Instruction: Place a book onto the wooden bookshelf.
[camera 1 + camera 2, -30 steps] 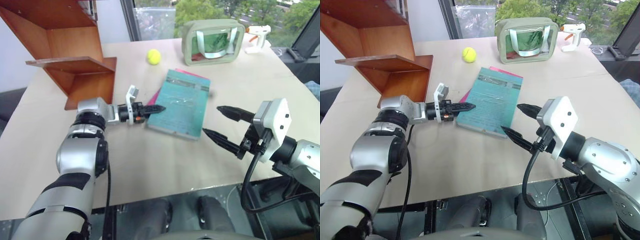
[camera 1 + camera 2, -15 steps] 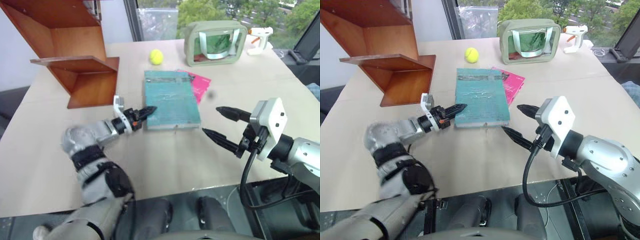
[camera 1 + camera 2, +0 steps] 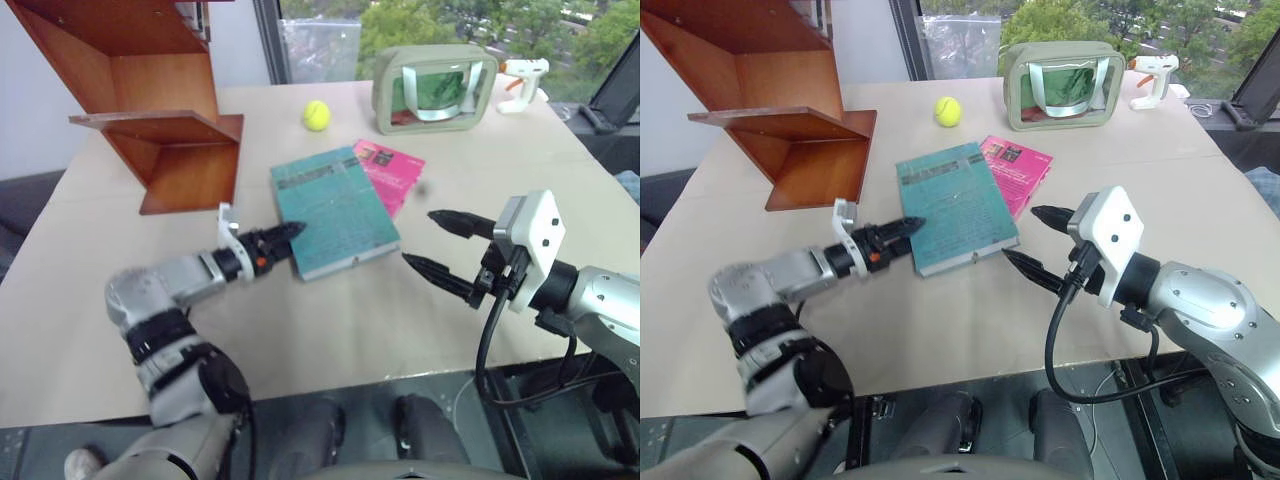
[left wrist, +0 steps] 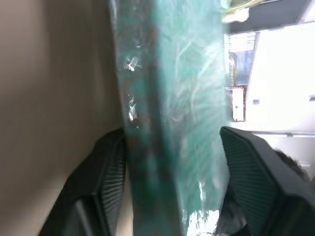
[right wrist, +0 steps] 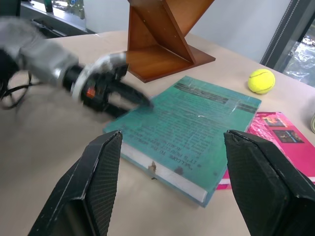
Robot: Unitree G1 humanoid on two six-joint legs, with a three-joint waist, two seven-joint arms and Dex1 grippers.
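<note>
Teal and glossy, the book [image 3: 333, 209] lies flat on the counter [image 3: 300, 330], partly over a pink book [image 3: 392, 173]. The shelf [image 3: 170, 130] stands well apart from it, at the far left of the counter.

The left tool [image 3: 283, 236] is at the near left corner of the book. In the left wrist view one finger [image 4: 106, 177] is on each side of the book's edge, with the edge between them; the fingers are parted, and I cannot tell if they press on the book. The book itself rests on the counter.

The right tool [image 3: 437, 243] hangs above the counter just to the right of the book, apart from it. Its two fingers are wide apart and hold nothing.

Behind the books there is a yellow ball [image 3: 316, 114], and further right a green bag [image 3: 432, 88] near the window.
</note>
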